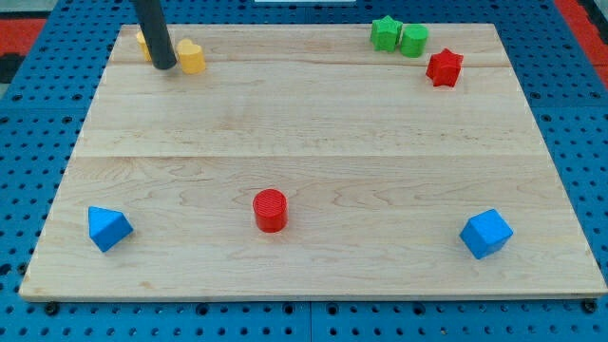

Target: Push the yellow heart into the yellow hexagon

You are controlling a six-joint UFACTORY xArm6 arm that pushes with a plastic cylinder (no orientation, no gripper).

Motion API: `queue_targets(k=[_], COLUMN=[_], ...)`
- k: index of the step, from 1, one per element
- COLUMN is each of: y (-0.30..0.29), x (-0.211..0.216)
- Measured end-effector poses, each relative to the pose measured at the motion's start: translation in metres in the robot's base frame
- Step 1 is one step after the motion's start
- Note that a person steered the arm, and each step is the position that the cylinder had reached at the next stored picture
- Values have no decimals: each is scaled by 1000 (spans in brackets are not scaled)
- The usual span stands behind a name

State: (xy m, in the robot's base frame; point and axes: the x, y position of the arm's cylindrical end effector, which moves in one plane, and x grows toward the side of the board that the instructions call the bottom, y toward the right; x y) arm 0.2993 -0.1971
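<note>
The yellow heart (191,56) lies near the board's top left corner. My tip (164,66) stands just left of it, touching or nearly touching. The yellow hexagon (142,41) is mostly hidden behind the rod; only a sliver shows at the rod's left side. The rod stands between the two yellow blocks.
A green star (385,32) and a green block (413,40) touch at the top right, with a red star (444,67) just below right. A red cylinder (270,210) sits at bottom centre, a blue triangular block (107,228) at bottom left, a blue block (486,234) at bottom right.
</note>
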Motion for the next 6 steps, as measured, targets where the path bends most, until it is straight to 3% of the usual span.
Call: queue_targets(k=[1, 2, 3, 5, 6], y=[67, 79, 29, 125, 138], x=[24, -14, -61, -48, -47])
